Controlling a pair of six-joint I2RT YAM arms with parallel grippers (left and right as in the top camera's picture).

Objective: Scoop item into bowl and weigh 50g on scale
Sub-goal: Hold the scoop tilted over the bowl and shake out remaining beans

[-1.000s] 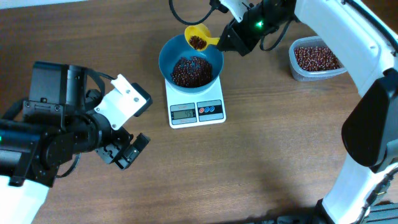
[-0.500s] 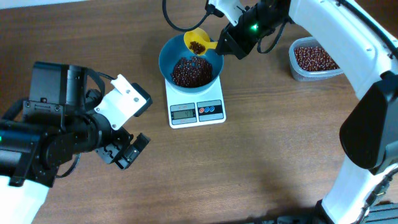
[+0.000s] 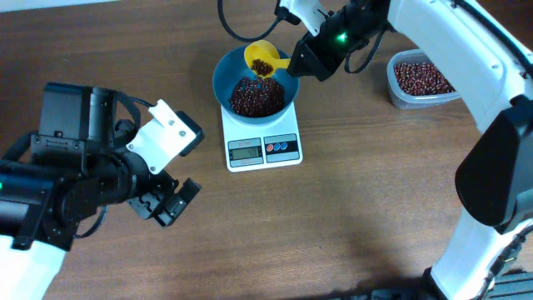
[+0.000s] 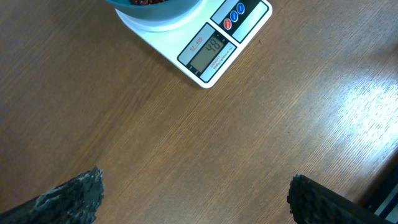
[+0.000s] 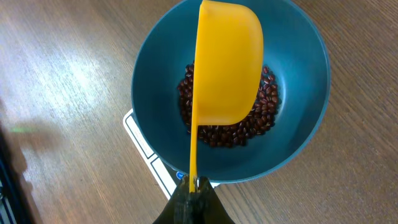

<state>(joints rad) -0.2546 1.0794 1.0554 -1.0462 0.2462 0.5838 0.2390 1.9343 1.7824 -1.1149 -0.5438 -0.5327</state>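
Observation:
The blue bowl (image 3: 283,77) sits on the white scale (image 3: 246,133) and holds a heap of red-brown beans (image 3: 255,97). My right gripper (image 3: 293,60) is shut on the handle of a yellow scoop (image 3: 261,57), held tilted over the bowl's far rim with beans in it. In the right wrist view the scoop (image 5: 229,62) hangs over the bowl (image 5: 305,81) and beans (image 5: 267,106), its handle pinched in the jaws (image 5: 194,186). My left gripper (image 3: 171,204) is open and empty over bare table at the left. The left wrist view shows the scale (image 4: 205,53) and its display.
A clear plastic tub (image 3: 398,93) of more beans stands at the right, inside the bend of the right arm. The left arm's bulky black and white body fills the left side of the wooden table (image 3: 333,225).
The scoop has moved slightly left and inward over the bowl and tilted more. The left arm has not moved.

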